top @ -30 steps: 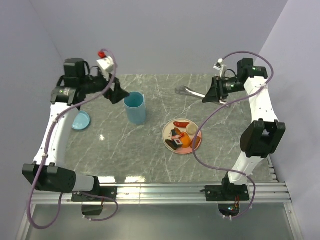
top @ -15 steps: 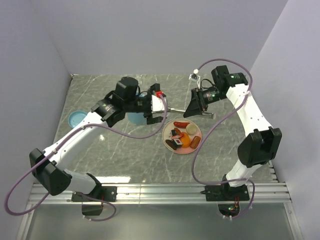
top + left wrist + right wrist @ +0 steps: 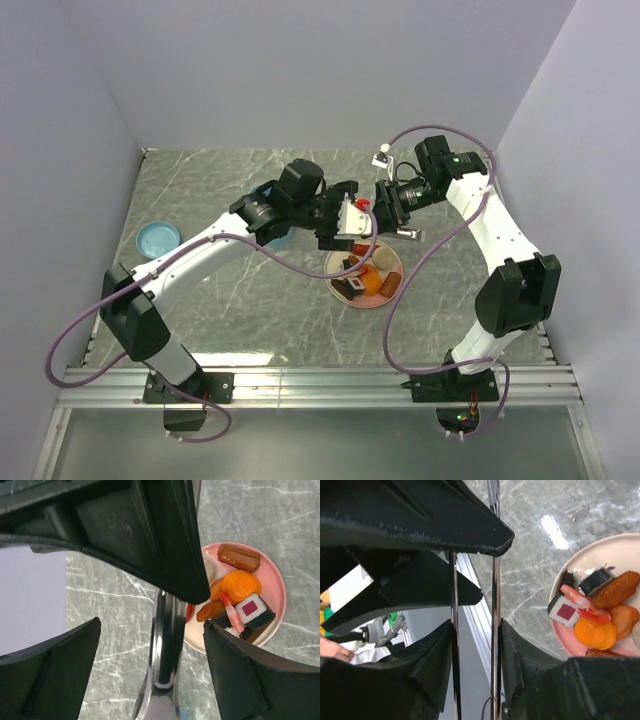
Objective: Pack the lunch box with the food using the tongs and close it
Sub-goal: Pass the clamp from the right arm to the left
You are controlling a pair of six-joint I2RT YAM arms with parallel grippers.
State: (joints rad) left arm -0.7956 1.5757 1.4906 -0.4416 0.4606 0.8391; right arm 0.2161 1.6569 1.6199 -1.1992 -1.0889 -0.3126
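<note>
My right gripper [image 3: 476,625] is shut on the silver tongs [image 3: 495,580], pressing their two thin arms towards each other. It holds them in the air just behind the pink plate [image 3: 392,290]. My left gripper [image 3: 152,625] is open with the tongs [image 3: 167,640] running between its fingers and a gap on each side. In the top view the left gripper [image 3: 355,215] and the right gripper [image 3: 385,200] nearly meet. The food [image 3: 365,275] lies on the plate: an orange round [image 3: 241,586], a brown sausage [image 3: 239,556] and a sushi roll [image 3: 255,611]. The light-blue lunch box [image 3: 280,238] is mostly hidden behind my left arm.
The blue lid [image 3: 158,238] lies on the table at the far left, near the side wall. Both arms reach in above the middle of the marble table [image 3: 250,300]. A metal rail [image 3: 320,380] runs along the near edge.
My left arm has swung right from the lunch box to the tongs. My right gripper has carried the tongs left to a spot behind the plate. The left jaws have narrowed a little.
</note>
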